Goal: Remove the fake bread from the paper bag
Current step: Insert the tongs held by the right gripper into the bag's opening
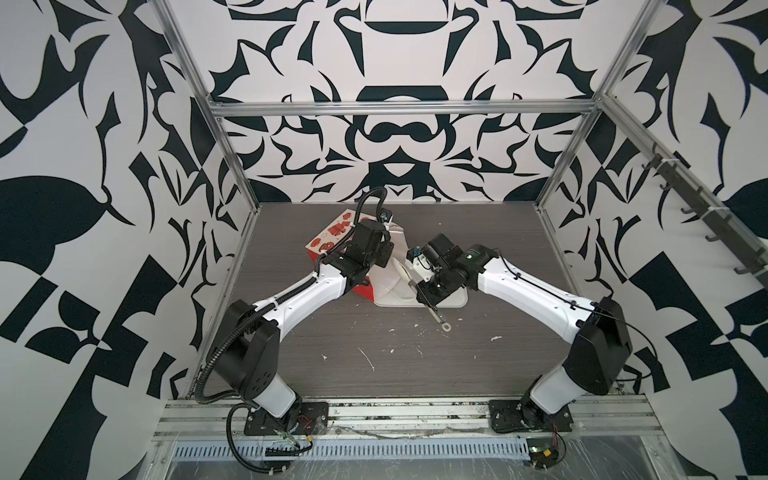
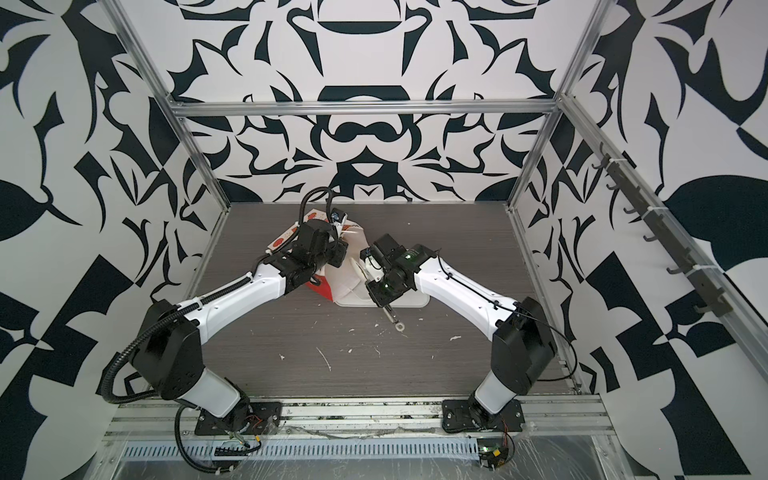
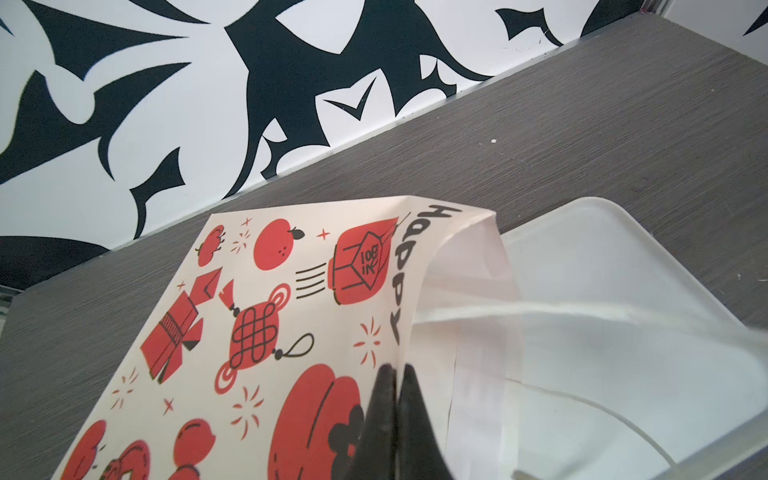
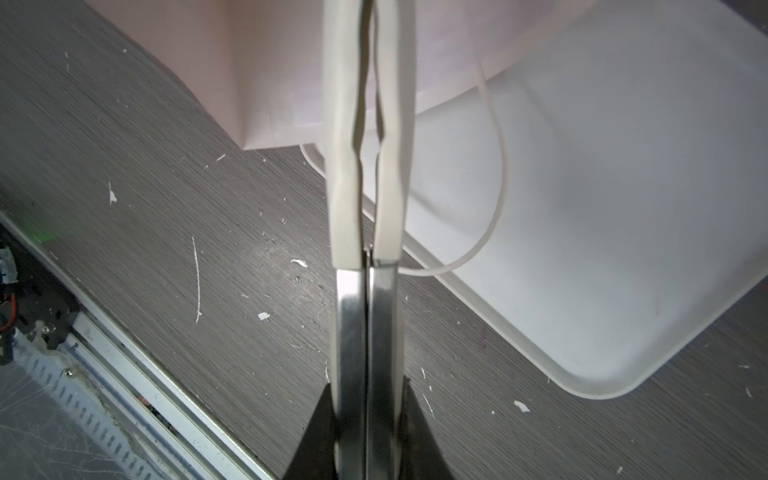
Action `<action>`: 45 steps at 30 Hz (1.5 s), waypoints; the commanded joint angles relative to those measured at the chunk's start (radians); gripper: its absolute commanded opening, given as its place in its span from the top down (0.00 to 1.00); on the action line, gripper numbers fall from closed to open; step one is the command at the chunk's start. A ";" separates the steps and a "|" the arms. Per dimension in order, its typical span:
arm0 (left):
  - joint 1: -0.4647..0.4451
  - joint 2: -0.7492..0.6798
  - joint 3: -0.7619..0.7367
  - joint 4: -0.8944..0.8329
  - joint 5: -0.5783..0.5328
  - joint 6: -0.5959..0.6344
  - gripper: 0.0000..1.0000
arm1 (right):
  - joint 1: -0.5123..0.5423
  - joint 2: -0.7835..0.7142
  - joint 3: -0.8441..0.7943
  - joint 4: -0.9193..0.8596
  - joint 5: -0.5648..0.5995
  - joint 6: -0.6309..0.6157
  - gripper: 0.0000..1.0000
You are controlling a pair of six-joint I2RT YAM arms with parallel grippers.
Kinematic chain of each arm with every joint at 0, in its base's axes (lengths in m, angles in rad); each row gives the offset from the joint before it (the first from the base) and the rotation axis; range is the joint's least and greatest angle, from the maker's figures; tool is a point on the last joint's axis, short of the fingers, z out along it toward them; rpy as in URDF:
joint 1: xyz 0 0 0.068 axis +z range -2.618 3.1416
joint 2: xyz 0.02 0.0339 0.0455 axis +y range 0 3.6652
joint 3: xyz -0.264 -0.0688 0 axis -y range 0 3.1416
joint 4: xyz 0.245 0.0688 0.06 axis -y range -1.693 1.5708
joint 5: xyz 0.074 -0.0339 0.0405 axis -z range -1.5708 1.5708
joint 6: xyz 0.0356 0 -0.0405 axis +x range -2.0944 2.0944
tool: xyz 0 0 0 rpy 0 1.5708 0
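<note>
The desk [image 1: 374, 353] carries a white tray [image 1: 455, 300]. The paper bag [image 3: 270, 311] lies tilted, its mouth over the tray and its contents hidden. Left gripper [image 3: 395, 374]: jaws pinch the bag's printed wall at the mouth. Right gripper [image 4: 368, 436]: jaws clamp closed tongs [image 4: 353, 187], whose tips are at the bag mouth.

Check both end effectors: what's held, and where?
Left end effector pinches the paper bag wall near its open mouth. Right end effector clamps tongs by their metal handles.
</note>
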 commanded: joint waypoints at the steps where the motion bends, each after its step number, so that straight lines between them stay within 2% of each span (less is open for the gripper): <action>1: 0.004 -0.040 -0.011 0.053 0.016 0.004 1.00 | 0.006 0.002 0.054 0.000 0.027 -0.009 0.77; 7: 0.004 -0.045 -0.021 0.055 0.016 0.007 1.00 | 0.006 0.019 0.068 0.002 0.028 -0.009 0.70; 14: 0.004 -0.052 -0.031 0.062 0.019 0.007 1.00 | 0.006 0.025 0.069 0.014 0.025 -0.002 0.67; 39: 0.004 -0.082 -0.064 0.061 0.046 0.006 1.00 | 0.006 0.046 0.085 0.057 -0.011 0.030 0.62; 45: 0.004 -0.091 -0.067 0.059 0.054 0.008 1.00 | 0.006 0.056 0.069 0.097 0.009 0.038 0.61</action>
